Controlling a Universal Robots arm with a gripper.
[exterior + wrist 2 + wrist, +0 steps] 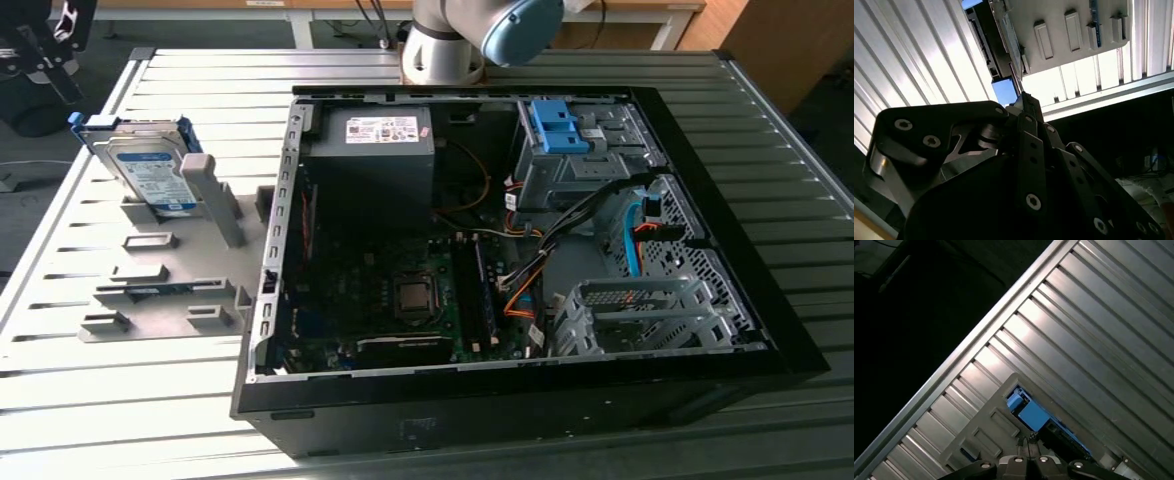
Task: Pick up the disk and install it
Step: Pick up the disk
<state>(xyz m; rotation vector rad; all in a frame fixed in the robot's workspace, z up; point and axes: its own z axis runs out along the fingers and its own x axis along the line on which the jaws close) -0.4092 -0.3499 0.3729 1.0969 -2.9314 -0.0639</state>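
Gripper point(1025, 441) pressed together, above the disk point(144, 165); disk upright – in grey stand point(200, 290)

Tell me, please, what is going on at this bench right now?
A robot arm is set to install a disk in an open computer case. Its gripper hovers just above the disk, apart from it. The disk stands upright in a grey holder on the slatted table, at the exterior view's left of the case. It has not yet been picked up.
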